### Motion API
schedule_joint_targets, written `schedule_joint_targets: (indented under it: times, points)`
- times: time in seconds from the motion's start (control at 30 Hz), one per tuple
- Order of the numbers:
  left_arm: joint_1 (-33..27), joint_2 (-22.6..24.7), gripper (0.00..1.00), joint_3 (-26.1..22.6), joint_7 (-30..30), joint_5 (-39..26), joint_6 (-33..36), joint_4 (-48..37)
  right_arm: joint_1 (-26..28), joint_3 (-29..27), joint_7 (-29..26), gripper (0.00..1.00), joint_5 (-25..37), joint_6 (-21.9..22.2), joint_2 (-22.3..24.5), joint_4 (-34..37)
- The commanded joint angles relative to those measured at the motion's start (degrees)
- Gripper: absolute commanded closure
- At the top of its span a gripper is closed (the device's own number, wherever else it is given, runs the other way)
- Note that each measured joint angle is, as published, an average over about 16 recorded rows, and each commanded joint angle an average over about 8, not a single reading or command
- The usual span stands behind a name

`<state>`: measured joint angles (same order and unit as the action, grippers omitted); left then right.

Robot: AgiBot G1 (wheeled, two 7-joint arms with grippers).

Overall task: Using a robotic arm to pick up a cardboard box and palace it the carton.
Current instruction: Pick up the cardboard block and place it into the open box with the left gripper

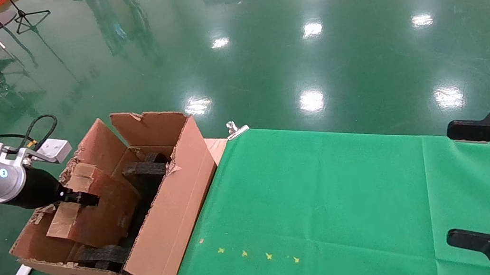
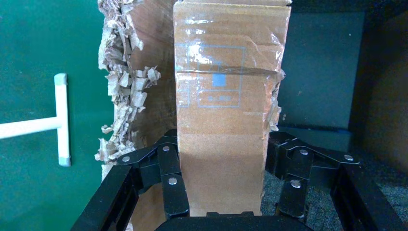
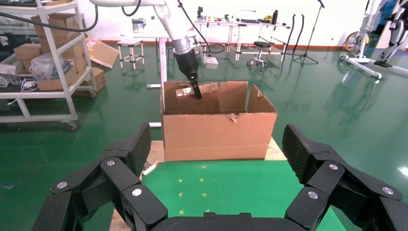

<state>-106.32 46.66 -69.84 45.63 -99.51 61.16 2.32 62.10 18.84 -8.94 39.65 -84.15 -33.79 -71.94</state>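
Left wrist view: we see left gripper jaws clamped on the cardboard box, its blue label unreadable; right wrist view: right gripper jaws apart.

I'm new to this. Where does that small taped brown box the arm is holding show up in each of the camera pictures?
Head view: the cardboard box is at the left, inside the carton, held by the left tool.
Left wrist view: the box fills the middle, clamped between the fingers.
Right wrist view: far off, its taped top peeks over the carton's rim.
Shared landmark: the carton.
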Motion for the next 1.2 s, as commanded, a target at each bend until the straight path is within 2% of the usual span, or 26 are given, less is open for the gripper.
schedule_joint_targets:
  times: [0.03,0.87,1.2]
  points:
    - [0.1,0.0,0.00,0.0,0.0,0.1,-0.1,-0.1,0.0,0.0,0.0,0.00,0.0,0.0,0.0,0.0]
    - [-0.8,-0.1,0.00,-0.1,0.0,-0.2,0.5,0.8,0.0,0.0,0.0,0.00,0.0,0.0,0.0,0.0]
    - [-7.1,-1.7,0.00,2.2,-1.4,3.1,5.7,5.1,0.0,0.0,0.0,0.00,0.0,0.0,0.0,0.0]
